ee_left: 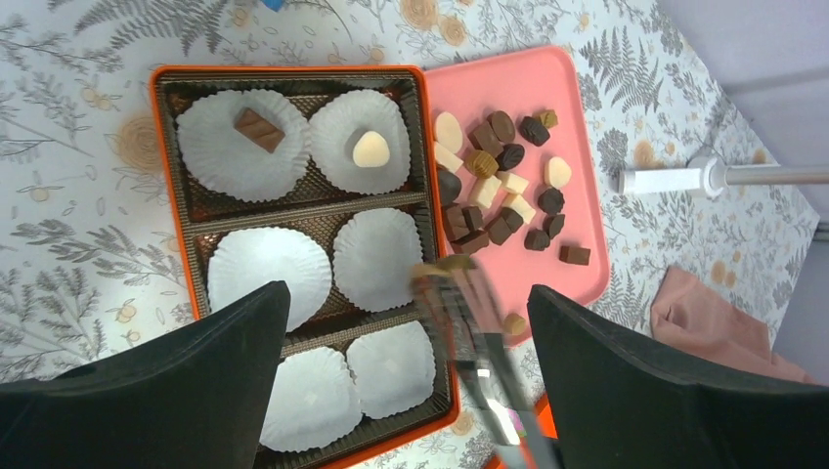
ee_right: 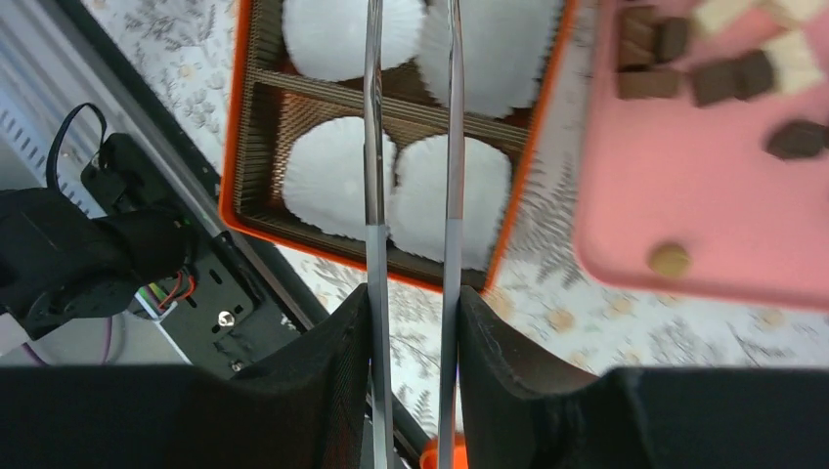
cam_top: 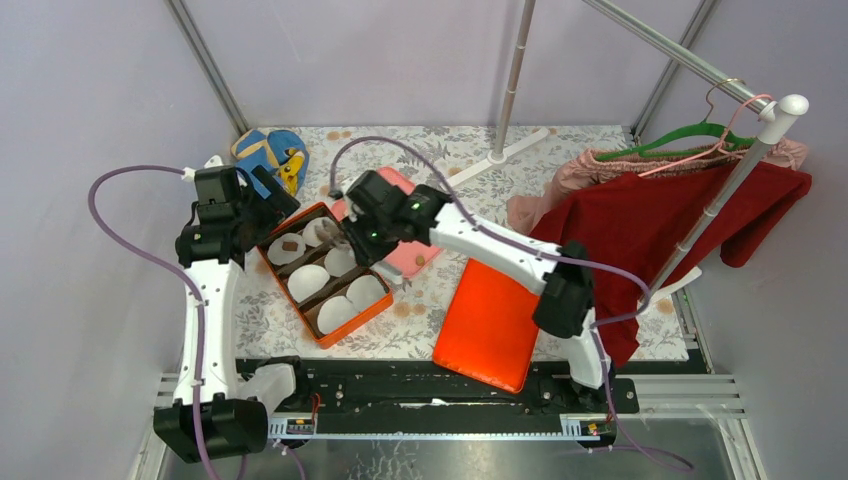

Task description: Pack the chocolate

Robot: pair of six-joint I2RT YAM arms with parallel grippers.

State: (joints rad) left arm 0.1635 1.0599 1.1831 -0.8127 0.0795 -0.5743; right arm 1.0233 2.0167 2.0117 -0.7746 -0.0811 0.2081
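Observation:
The orange box (ee_left: 293,70) holds several white paper liners. One liner holds a dark brown chocolate (ee_left: 259,129), the liner beside it a cream one (ee_left: 370,149). Many dark, light brown and cream chocolates (ee_left: 499,186) lie on the pink tray (ee_left: 547,88) beside the box. My right gripper (ee_right: 411,293) is shut on metal tongs (ee_right: 372,147), which reach over the box. In the left wrist view the tongs (ee_left: 469,332) are blurred, with something tan at their tips. My left gripper (ee_left: 406,293) is open and empty above the box.
The box's orange lid (cam_top: 490,325) lies to the right of the tray. A red garment (cam_top: 640,225) hangs on a rack at the right. A blue and yellow thing (cam_top: 270,150) lies at the back left. One tan piece (ee_right: 670,259) sits alone near the tray's edge.

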